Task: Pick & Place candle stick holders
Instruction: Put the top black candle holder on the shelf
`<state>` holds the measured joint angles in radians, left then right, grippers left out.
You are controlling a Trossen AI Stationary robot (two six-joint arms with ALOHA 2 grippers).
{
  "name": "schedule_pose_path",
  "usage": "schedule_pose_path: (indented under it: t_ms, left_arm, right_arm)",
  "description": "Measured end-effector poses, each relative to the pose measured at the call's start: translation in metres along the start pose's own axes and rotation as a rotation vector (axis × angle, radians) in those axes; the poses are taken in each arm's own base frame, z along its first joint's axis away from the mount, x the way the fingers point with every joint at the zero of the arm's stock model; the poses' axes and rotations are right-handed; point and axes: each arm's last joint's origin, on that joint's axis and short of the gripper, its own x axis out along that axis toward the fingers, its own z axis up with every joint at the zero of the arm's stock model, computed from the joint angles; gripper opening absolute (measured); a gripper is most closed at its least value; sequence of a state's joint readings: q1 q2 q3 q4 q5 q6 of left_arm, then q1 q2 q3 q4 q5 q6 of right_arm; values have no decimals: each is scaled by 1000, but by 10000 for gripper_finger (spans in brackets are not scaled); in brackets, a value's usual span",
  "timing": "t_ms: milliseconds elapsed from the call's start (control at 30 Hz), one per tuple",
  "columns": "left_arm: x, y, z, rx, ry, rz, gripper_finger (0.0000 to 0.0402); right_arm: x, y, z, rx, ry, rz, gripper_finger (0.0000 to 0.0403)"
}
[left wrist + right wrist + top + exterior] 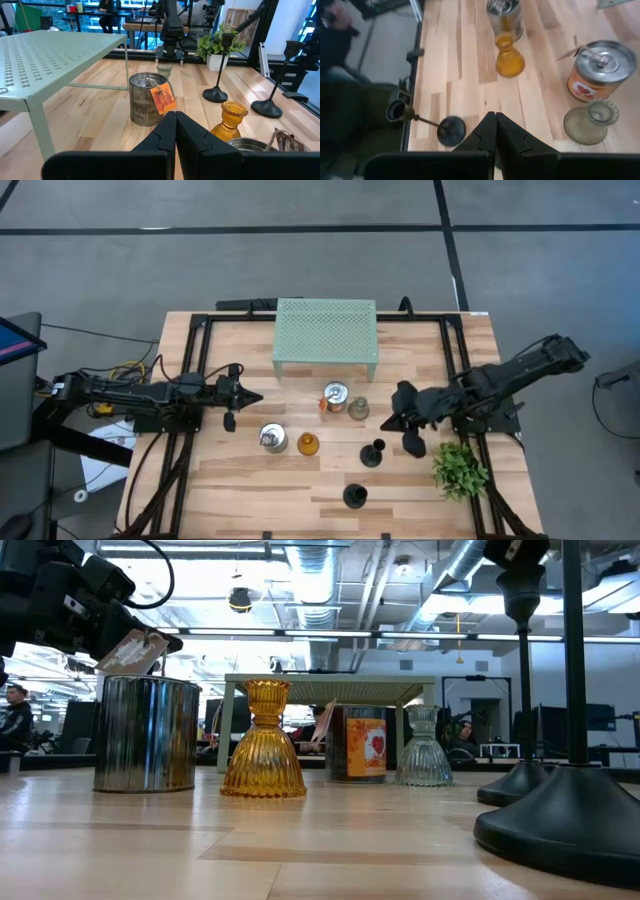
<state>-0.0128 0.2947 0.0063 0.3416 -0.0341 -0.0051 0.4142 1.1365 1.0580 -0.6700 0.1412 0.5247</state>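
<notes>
A pale wooden tabletop (250, 490) framed by dark rails sits on a grey floor, and the low view looks across it into a bright workshop with pipes overhead. At the back stands the pale green mesh stand (326, 337), and just in front of it the holders are gathered: the orange-and-silver tin (335, 397) with the clear glass holder (358, 409) right beside it, and nearer the front edge the silvery jar (272, 438) next to the amber glass holder (307, 444). One tall, slim-stemmed black holder (373, 452) stands to the right of the amber one, and the other slim-stemmed black stick (355, 496) stands alone near the front edge. All six are upright, none lifted. Over on the left side, the left end effector (252, 396) hangs above the tabletop with its fingers clenched tight on nothing, pointing toward the group and well short of the tin. On the right, the right end effector (390, 421) is likewise clenched and empty, its tips near the clear glass holder but apart from it. A leafy green plant (460, 469) sits at the front right corner, just beside the right arm. In the low view, people show at desks far behind the holders.
</notes>
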Motion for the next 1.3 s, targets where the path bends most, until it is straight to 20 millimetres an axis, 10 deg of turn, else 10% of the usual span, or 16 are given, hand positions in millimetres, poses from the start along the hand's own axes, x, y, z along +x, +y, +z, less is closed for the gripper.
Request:
schedule_pose_path:
  t_ms: [867,1300]
  left_arm:
    - [0,0,-1,0,6,0,8]
    - [0,0,-1,0,6,0,8]
  right_arm:
    - [35,52,35,187,356,-148,3]
    - [36,51,36,195,351,-152,105]
